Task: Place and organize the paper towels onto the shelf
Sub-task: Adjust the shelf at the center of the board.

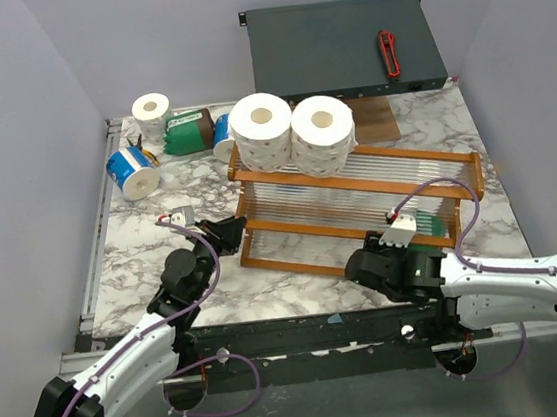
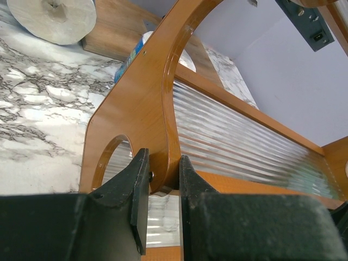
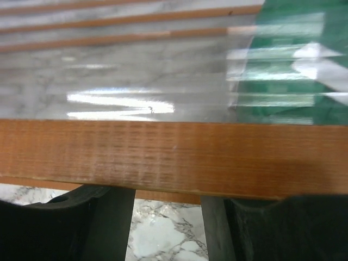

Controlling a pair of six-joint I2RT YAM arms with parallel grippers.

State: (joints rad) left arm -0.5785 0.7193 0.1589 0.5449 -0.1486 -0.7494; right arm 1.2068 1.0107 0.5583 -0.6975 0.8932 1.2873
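The shelf stands mid-table with two red-dotted white paper towels on its top tier. A green-wrapped roll shows through the ribbed plastic at its right end, also in the right wrist view. Loose rolls lie at the back left: a white one, a green one and a blue one. My left gripper is shut on the shelf's left wooden end panel. My right gripper sits under the front rail, its jaws apart with only marble between them.
A flat dark grey box with a red-handled tool on it lies at the back. Another blue roll is tucked behind the shelf's left end. A wooden board lies behind the shelf.
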